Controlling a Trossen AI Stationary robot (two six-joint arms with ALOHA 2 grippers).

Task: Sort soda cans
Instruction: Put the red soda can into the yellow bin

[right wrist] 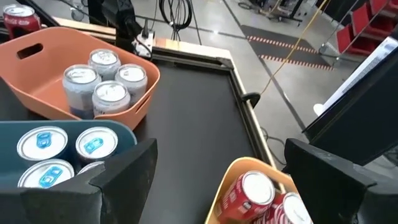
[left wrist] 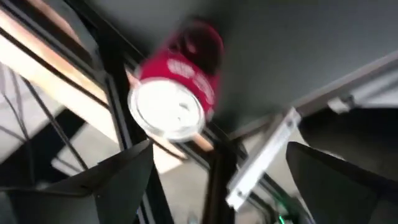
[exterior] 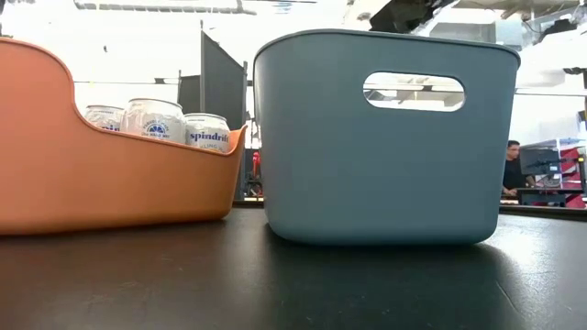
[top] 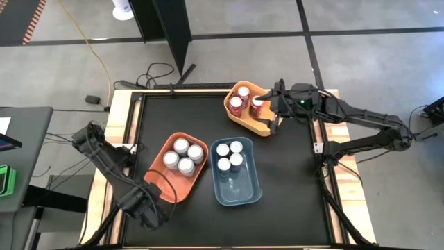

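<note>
Dark fingers (left wrist: 118, 174) of the left gripper (left wrist: 219, 149), spread wide, nothing pinched between them. Just beyond: one red soda can (left wrist: 177, 87), standing at the near-left corner of the table, right against the pale wooden frame (left wrist: 37, 46). Looks tilted and smeared in the left wrist view; cannot tell whether upright.

Risks from here, as judgement only:
- Could knock the can over the frame and off the table with a sideways or hurried approach; so close to the edge, little room for a miss.
- Could clip only the rim if closing before the can sits between the pads, tipping it.
- Could strike the orange bin (top: 161, 182), just beside the left arm, on the carry across.

Right gripper (top: 269, 111) likewise splayed and empty, hovering over the tan bin (top: 260, 127) of red cans (top: 241, 97) at the far right. Silver cans (top: 186, 156) grouped in the orange bin, blue-topped cans (top: 230, 154) in the grey-blue bin (top: 239, 193).

Surface: black mat (top: 291, 173), smooth, faintly glossy, framed in light wood.

Room: grey tiled floor (top: 361, 62), yellow cable (top: 97, 52), a black panel (top: 173, 31) beyond the far edge; a person (exterior: 512, 165) well off in the background of the low view.
</note>
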